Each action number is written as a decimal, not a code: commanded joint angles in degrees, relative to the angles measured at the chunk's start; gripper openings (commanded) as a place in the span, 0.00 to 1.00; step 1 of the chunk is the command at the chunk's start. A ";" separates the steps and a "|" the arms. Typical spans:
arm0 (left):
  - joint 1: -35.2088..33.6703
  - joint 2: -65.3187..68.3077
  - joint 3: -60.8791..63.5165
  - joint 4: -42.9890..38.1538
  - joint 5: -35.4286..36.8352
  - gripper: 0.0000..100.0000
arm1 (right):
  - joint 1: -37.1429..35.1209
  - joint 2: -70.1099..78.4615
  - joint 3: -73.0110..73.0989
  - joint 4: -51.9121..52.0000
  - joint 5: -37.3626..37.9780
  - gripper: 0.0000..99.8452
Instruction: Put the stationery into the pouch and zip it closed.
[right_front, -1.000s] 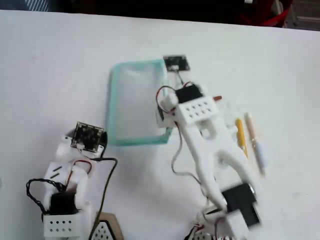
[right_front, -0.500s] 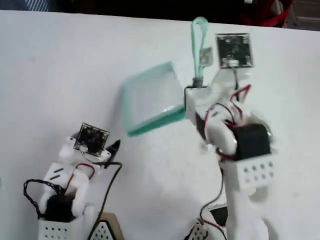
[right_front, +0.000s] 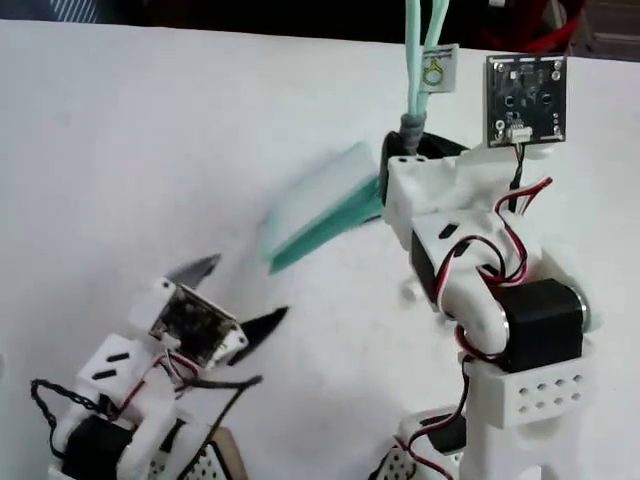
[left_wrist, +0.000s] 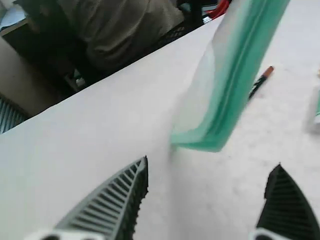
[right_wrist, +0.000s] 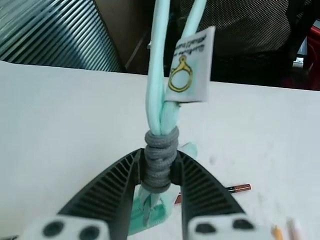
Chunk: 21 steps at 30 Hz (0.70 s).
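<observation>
The pouch (right_front: 320, 215) hangs in the middle of the high view, tipped on its side, with its low corner close to the table (right_front: 120, 150). The right claw (right_front: 405, 155) pinches the gray wrap (right_wrist: 159, 160) at the bottom of the pouch's long green loop (right_front: 420, 50).

I think the step now is to get the pouch held so that things can go in. To do it well, the right claw should keep a tight pinch on the wrap, so the pouch does not swing or slip. The left claw (right_front: 240, 292) should come in slowly and take the pouch by its edge.

The pouch is see-through with a soft green edge. It looks thin and floppy. I cannot tell if its zip is open. A small paper tag (right_wrist: 192, 67) hangs on the loop.

The left claw sits in the lower left of the high view, spread wide and holding nothing. It points toward the pouch. A pencil (left_wrist: 261, 82) lies on the table past the pouch.
</observation>
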 joint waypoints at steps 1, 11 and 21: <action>7.43 0.22 0.18 -4.75 5.27 0.36 | 0.40 -0.13 -3.34 -0.31 0.09 0.02; 4.79 0.22 18.64 -33.05 6.33 0.32 | 0.31 9.71 -12.04 3.56 -2.55 0.02; 6.20 0.57 23.03 -44.31 0.70 0.30 | -2.07 18.86 -19.69 9.10 -4.04 0.02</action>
